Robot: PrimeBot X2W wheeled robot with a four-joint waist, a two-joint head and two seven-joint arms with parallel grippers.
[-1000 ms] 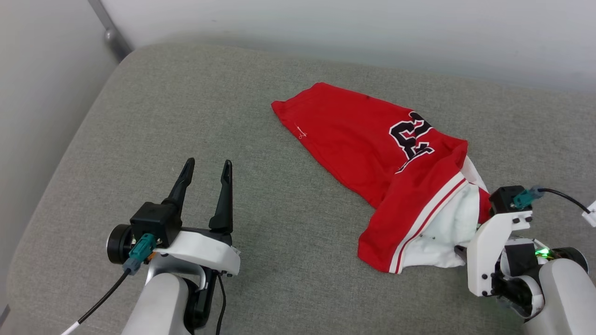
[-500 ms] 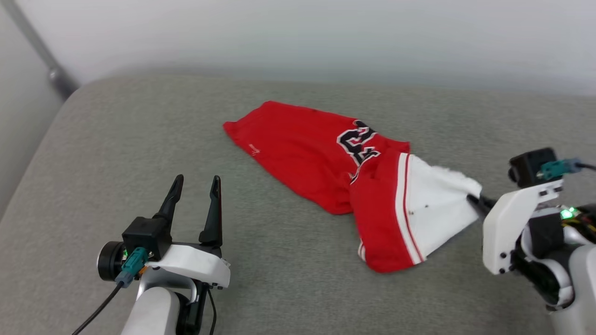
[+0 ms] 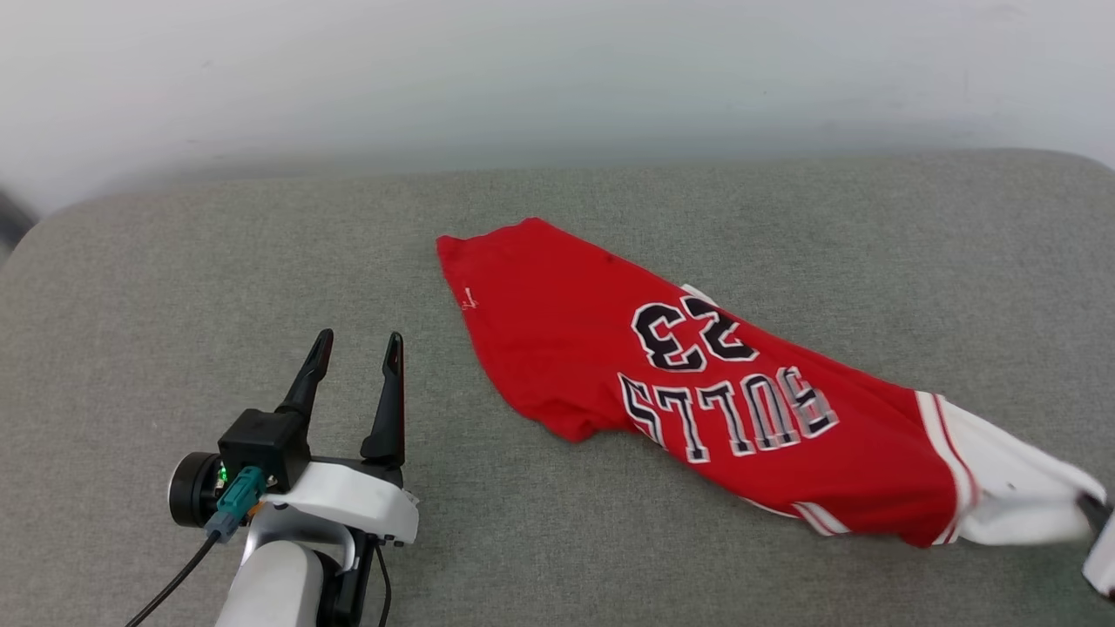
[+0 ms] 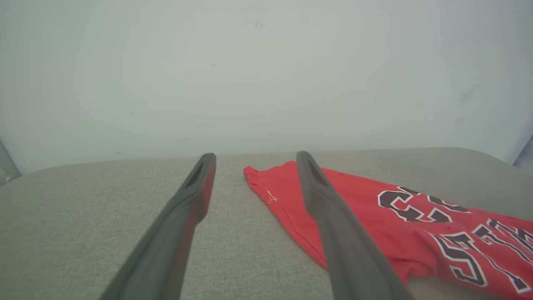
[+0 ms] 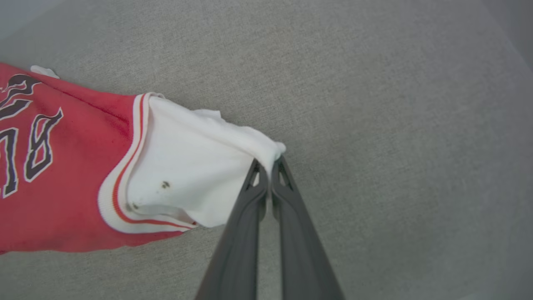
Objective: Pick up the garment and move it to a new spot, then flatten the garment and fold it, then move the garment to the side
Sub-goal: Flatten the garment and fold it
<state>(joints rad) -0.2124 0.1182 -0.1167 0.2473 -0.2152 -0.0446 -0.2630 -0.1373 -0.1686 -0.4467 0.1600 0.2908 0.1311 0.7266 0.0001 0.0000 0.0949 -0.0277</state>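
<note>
The garment lies stretched long and narrow on the grey upholstered surface, running from the middle of the head view down to its right edge. It is a soft red knit, a little rumpled along the near hem. It is printed with "BULLS" and "23" in black letters outlined in white, and both read upside down from the head camera. A small white stitched mark sits near its far left corner.

At the right end the red gives way to a white sleeve, bordered by a white band with thin red stripes. A couple of small dark specks show on the white cloth.

The right tool has its two long dark fingers pressed together on the very tip of that sleeve. They pinch a bunched fold of white fabric, which is drawn to a point, with creases fanning back toward the red body.

The left tool hangs over bare upholstery to the left of the garment, not touching it. Its fingers are spread wide with nothing between them. In the left wrist view one finger crosses in front of the red hem. A teal connector with a black cable is plugged in at that wrist.

The surface is a coarse, matte grey weave — padded, with rounded corners. Behind it stands a plain pale wall.
</note>
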